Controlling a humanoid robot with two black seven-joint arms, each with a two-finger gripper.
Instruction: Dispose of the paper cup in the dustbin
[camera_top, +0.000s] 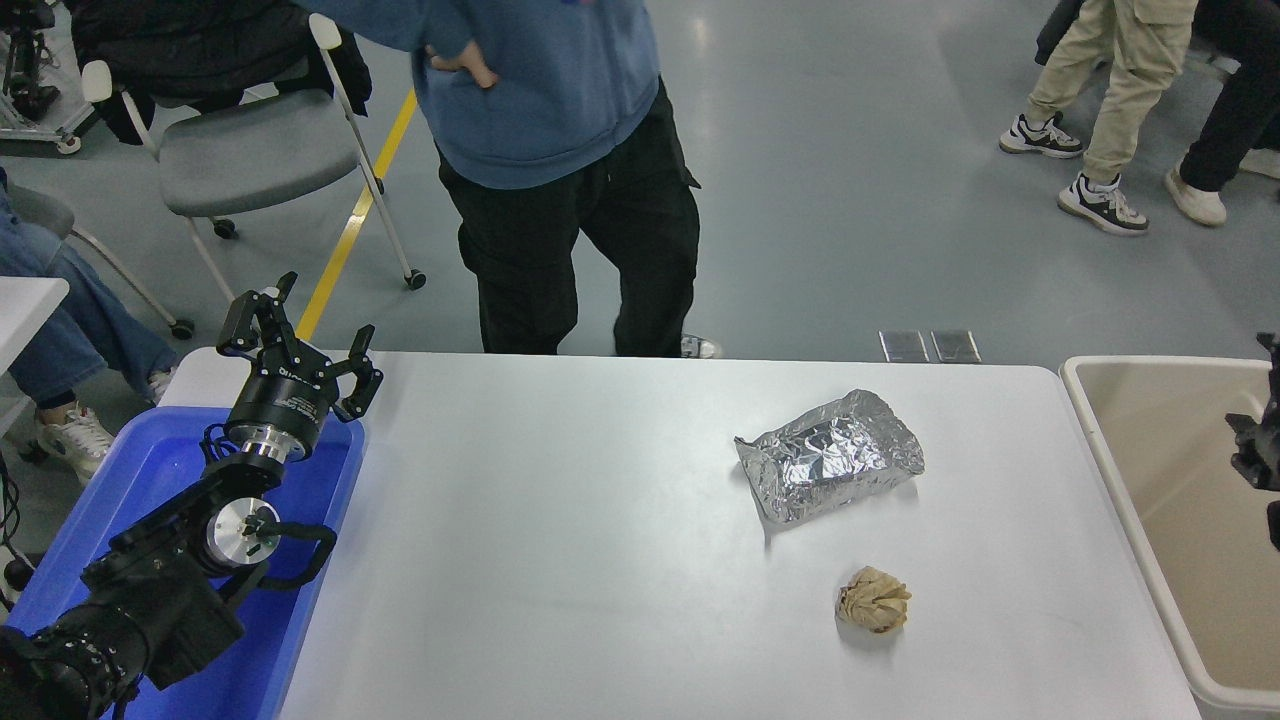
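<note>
The white table (560, 560) carries a crinkled foil bag (828, 455) and, nearer, a crumpled brown paper ball (873, 599). The beige dustbin (1130, 500) stands at its right end; the right gripper (1262, 440) barely shows over it, fingers unreadable. The left gripper (300, 345) hangs spread above the blue tray (120, 490). The paper cup is nowhere visible.

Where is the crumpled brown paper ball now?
In the head view, the crumpled brown paper ball lies on the white table, right of centre, near the front edge, just below the silver foil bag.
</note>
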